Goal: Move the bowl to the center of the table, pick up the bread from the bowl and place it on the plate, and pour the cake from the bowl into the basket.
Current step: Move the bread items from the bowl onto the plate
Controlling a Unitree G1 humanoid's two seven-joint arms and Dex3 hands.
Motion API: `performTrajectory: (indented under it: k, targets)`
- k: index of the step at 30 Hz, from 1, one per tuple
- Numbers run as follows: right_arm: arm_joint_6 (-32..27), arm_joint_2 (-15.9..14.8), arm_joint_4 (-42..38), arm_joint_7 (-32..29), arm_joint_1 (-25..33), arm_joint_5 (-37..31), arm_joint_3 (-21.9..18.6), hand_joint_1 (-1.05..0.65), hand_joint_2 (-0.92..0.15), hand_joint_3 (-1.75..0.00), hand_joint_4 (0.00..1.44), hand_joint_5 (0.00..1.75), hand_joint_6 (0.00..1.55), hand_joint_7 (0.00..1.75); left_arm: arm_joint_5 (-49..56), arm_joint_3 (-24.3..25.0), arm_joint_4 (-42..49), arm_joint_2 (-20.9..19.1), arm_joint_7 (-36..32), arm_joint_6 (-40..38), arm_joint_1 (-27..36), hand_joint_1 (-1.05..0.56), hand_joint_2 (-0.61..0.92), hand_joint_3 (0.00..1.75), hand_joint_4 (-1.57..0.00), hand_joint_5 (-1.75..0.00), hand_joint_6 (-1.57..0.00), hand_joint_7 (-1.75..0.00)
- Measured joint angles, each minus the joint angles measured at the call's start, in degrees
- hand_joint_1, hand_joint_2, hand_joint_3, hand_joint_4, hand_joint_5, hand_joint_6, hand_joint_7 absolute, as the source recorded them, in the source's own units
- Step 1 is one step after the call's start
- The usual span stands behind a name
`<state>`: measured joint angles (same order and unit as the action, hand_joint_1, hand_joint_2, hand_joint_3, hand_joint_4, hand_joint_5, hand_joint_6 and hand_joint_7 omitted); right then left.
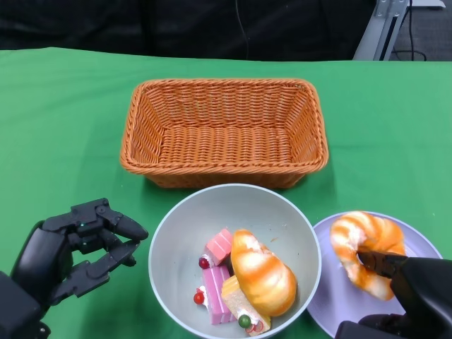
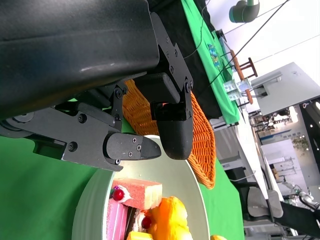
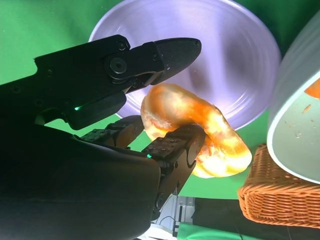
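Bread [image 1: 364,247] sits gripped in my right hand [image 1: 395,275] over the plate [image 1: 424,247] for release, while my empty, open left hand [image 1: 78,247] waits beside the bowl [image 1: 176,226].

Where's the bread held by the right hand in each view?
Head view: held bread lower right, over the plate.
Right wrist view: centre, between the right hand's fingers.
Left wrist view: cannot tell; only an orange sliver at the bottom edge.
Shared landmark: wicker basket.

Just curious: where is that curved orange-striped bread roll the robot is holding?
In the head view, the curved orange-striped bread roll is over the lilac plate at lower right, held by the right hand.
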<state>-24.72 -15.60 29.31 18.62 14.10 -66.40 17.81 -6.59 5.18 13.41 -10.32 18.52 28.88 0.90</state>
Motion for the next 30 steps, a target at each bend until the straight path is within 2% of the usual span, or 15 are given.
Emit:
performTrajectory:
  k: [3, 9, 10, 13, 15, 19, 30]
  targets:
    - [0.1, -0.2, -0.9, -0.2, 0.0, -0.8, -0.5, -0.66, -0.92, -0.13, 0.73, 0.09, 0.54, 0.01, 0.0, 0.0, 0.0, 0.0, 0.0, 0.0, 0.0, -0.12, 0.92, 0.29, -0.77, -1.37, -0.82, -0.98]
    - [1.2, -0.4, -1.4, -0.3, 0.1, -1.8, -0.9, -0.66, -0.92, -0.13, 0.95, 0.17, 0.42, 0.00, 0.0, 0.0, 0.0, 0.0, 0.0, 0.0, 0.0, -0.12, 0.92, 0.29, -0.76, -1.36, -0.82, -0.97]
    - [1.3, -0.4, -1.4, -0.3, 0.1, -1.9, -1.0, -0.66, -0.92, -0.13, 0.89, 0.14, 0.42, 0.00, -0.1, 0.0, 0.0, 0.0, 0.0, 0.0, 0.0, -0.12, 0.92, 0.29, -0.76, -1.36, -0.82, -0.97]
    - [1.3, -0.4, -1.4, -0.2, 0.1, -2.3, -1.1, -0.67, -0.92, -0.15, 0.57, 0.02, 0.50, 0.03, -0.1, 0.0, 0.0, 0.0, 0.0, 0.0, 0.0, -0.12, 0.92, 0.29, -0.76, -1.36, -0.82, -0.97]
    - [1.1, -0.4, -1.4, -0.1, 0.1, -2.9, -1.1, -0.67, -0.92, -0.15, 0.49, 0.00, 0.58, 0.06, 0.0, 0.0, 0.0, 0.0, 0.0, 0.0, 0.0, -0.12, 0.92, 0.29, -0.76, -1.37, -0.82, -0.97]
    - [0.8, 0.1, -1.4, 0.0, 0.1, -3.6, -1.1, -0.66, -0.92, -0.15, 0.45, 0.00, 0.64, 0.07, 0.0, 0.0, 0.0, 0.0, 0.0, 0.0, 0.0, -0.12, 0.92, 0.29, -0.76, -1.37, -0.82, -0.97]
    - [0.9, 0.9, -1.3, 0.0, 0.3, -4.4, -1.1, -0.66, -0.92, -0.15, 0.48, 0.01, 0.60, 0.02, -0.4, 0.0, 0.0, 0.0, 0.0, 0.0, 0.0, -0.12, 0.92, 0.29, -0.76, -1.37, -0.82, -0.99]
